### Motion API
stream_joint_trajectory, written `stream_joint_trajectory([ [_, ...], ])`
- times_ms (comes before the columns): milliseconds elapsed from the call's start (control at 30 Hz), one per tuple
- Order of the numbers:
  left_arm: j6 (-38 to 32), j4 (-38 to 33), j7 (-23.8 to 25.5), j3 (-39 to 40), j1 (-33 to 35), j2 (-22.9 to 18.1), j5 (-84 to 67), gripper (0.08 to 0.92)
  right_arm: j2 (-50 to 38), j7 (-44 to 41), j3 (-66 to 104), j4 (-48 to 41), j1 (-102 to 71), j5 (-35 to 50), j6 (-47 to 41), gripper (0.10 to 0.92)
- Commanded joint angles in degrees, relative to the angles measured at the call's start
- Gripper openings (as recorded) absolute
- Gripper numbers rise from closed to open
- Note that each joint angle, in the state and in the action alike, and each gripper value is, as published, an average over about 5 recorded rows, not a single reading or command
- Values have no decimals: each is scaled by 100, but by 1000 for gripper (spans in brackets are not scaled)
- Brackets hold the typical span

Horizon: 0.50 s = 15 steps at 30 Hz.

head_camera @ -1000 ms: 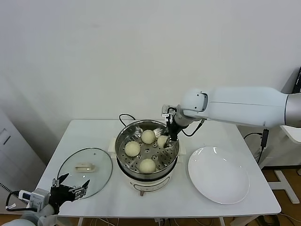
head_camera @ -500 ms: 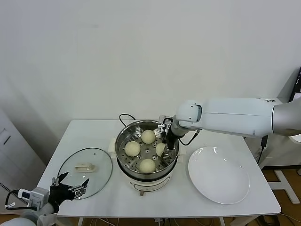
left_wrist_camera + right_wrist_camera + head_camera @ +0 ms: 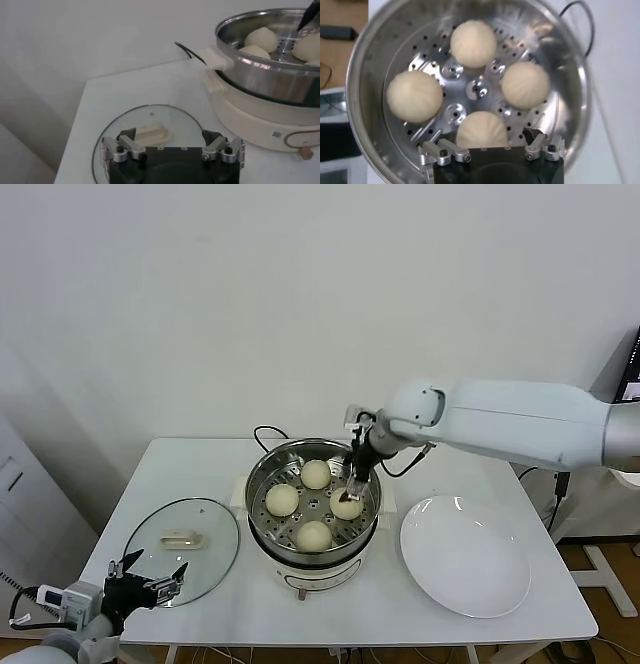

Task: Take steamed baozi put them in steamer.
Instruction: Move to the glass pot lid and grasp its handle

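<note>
Cream-white round dough baozi (image 3: 481,130), all four, are seated on the perforated tray of the shiny stainless-steel steamer (image 3: 262,484).
Right gripper (image 3: 490,146) is spread open over the nearest bun, nothing gripped; a careless lift could snag it. Left gripper (image 3: 172,148) is parked open above the glass lid (image 3: 182,548).

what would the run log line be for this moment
right gripper open over fourth cream-white baozi | round stainless-steel steamer holds four | flat white plate bare | left gripper open over glass lid
</note>
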Motion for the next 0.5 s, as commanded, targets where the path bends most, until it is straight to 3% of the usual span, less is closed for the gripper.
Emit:
stream_joint_trajectory([
  [33,-4,55,-2,-70,-71,-17,-1,823,-1679,796,1796,258,-779,227,856,823],
  [233,-2,96,-1,-78,-213,-97,-7,823,-2526,1867,4679,467,-3430,-138,1999,823],
  [500,-58,95,6,-112,-335,-108,-92,823,-2463,2994,8053,618,-6871,-1143,3041,823],
])
